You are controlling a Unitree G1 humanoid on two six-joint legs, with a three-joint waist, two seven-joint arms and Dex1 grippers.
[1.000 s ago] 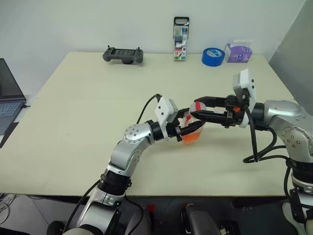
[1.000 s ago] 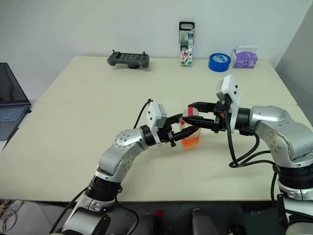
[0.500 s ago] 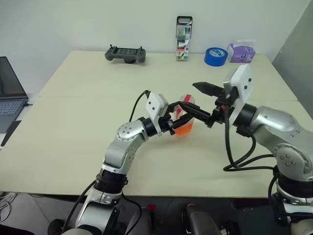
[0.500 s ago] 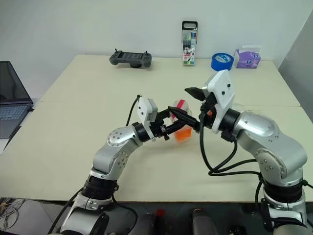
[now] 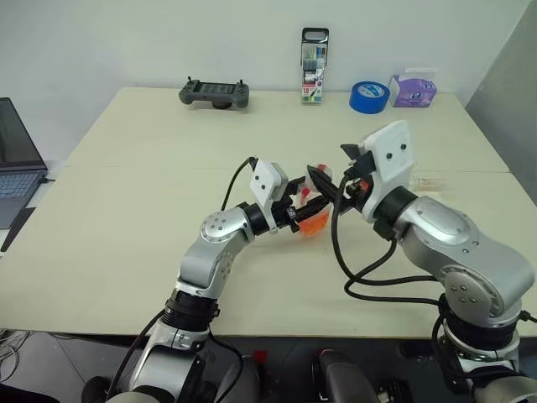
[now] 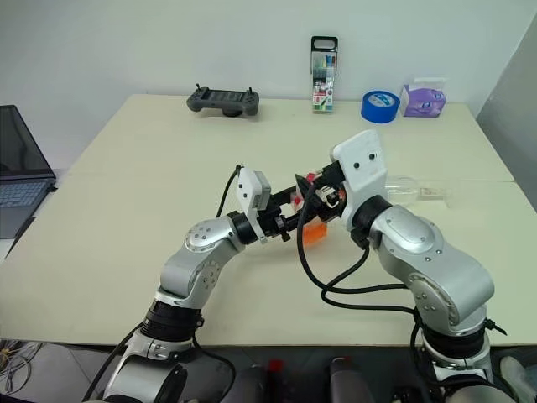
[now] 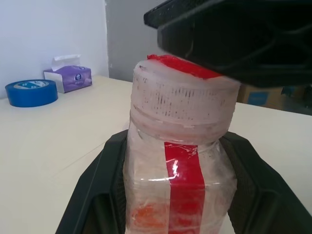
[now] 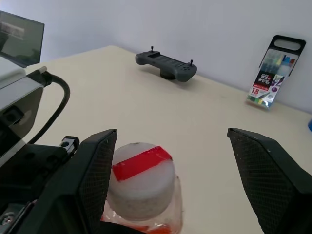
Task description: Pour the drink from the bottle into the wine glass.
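Mostly hidden behind both arms, the bottle (image 7: 180, 161) stood mid-table, clamped in the left gripper (image 7: 170, 195). Above its cap the right gripper (image 8: 170, 165) hung spread wide — the wine glass (image 6: 401, 190) lay half-hidden toward the table's right edge.

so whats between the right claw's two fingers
The bottle's white cap, red tape across it, sits between the open right claw's fingers, untouched; this shows in the right wrist view.

Bottle (image 7: 180, 161) base visible below left fingers (image 5: 304, 210)
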